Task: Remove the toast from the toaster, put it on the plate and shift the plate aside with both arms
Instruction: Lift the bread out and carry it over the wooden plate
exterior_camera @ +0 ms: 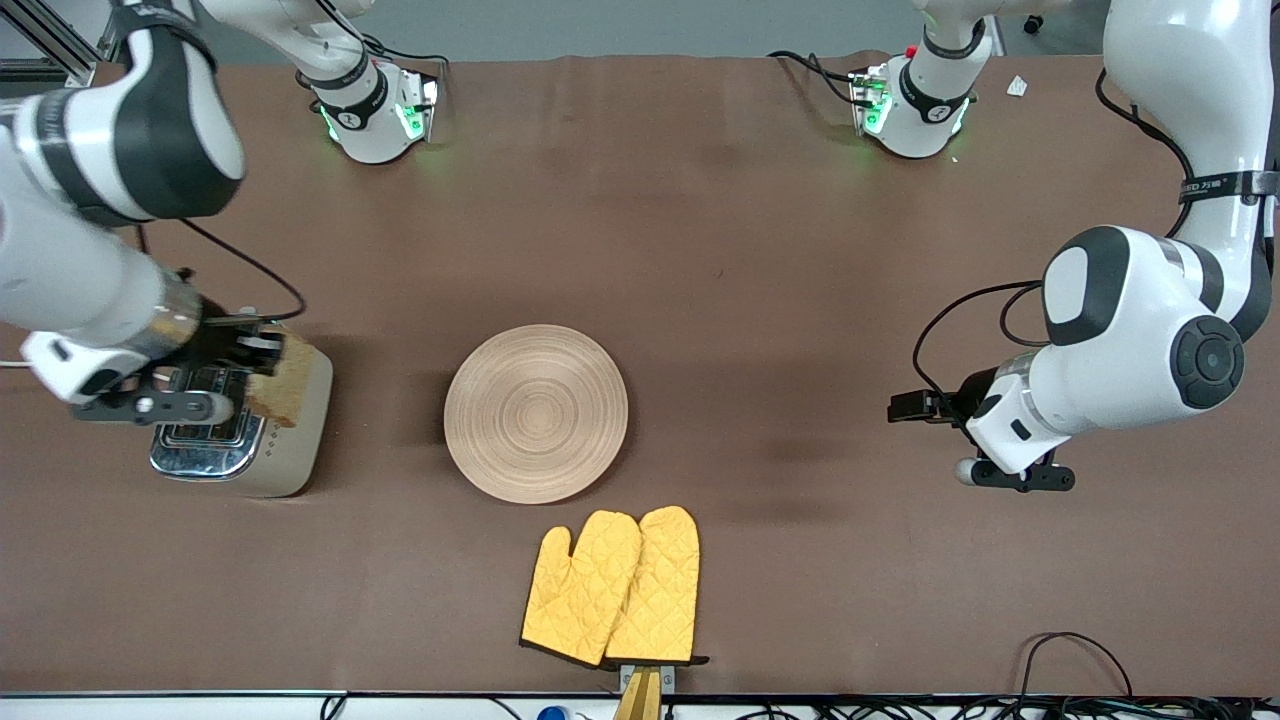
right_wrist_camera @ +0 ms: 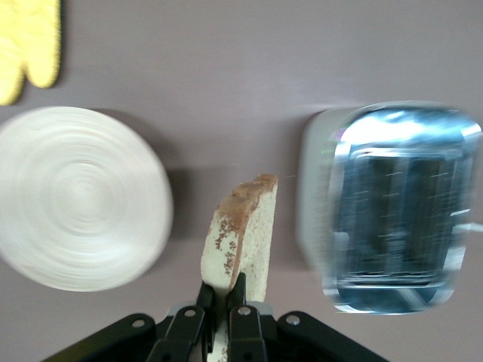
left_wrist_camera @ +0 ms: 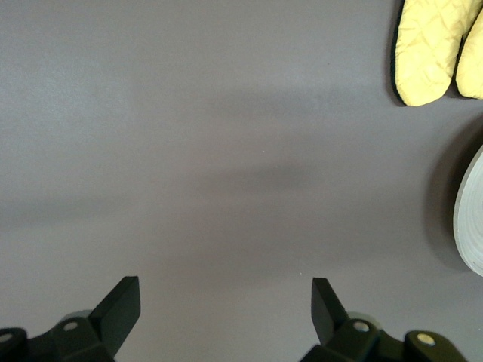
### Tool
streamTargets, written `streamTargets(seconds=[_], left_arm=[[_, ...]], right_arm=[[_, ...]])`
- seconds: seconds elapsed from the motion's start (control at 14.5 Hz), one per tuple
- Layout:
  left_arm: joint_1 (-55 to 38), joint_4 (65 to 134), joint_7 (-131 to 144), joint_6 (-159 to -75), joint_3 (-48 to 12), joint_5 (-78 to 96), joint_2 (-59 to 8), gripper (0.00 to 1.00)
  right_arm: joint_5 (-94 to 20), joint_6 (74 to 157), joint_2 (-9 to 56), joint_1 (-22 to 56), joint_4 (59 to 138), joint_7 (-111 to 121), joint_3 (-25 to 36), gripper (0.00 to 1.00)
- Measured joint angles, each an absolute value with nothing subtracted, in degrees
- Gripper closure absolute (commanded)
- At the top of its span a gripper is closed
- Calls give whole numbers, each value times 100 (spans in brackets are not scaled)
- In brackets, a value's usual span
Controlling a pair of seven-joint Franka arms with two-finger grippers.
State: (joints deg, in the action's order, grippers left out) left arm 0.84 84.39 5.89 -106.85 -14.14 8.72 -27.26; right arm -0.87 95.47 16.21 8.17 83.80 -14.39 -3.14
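Note:
My right gripper (exterior_camera: 255,352) is shut on the toast (exterior_camera: 285,380), a speckled slice with a dark crust. It holds the slice on edge in the air, over the plate-side edge of the toaster (exterior_camera: 240,440). In the right wrist view the toast (right_wrist_camera: 245,234) stands up from the gripper (right_wrist_camera: 224,294), between the toaster (right_wrist_camera: 392,207) and the plate (right_wrist_camera: 79,197). The round wooden plate (exterior_camera: 536,413) lies bare at mid-table. My left gripper (exterior_camera: 905,407) waits open and empty over bare table toward the left arm's end, and the left wrist view shows it (left_wrist_camera: 226,309) with the plate's rim (left_wrist_camera: 472,226) at the edge.
Two yellow quilted oven mitts (exterior_camera: 615,588) lie side by side nearer the front camera than the plate; they also show in the left wrist view (left_wrist_camera: 430,45) and right wrist view (right_wrist_camera: 30,45). A brown mat covers the table. Cables lie along the front edge.

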Motion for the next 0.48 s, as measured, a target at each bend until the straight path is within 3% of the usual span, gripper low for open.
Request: streamTargets(seconds=[0.48], left_arm=[[86,8434,589,-10690,-1411,872,-2727,0]], right_arm=[[-1656,11804,2182,2155,9290,-2168,-337,100]])
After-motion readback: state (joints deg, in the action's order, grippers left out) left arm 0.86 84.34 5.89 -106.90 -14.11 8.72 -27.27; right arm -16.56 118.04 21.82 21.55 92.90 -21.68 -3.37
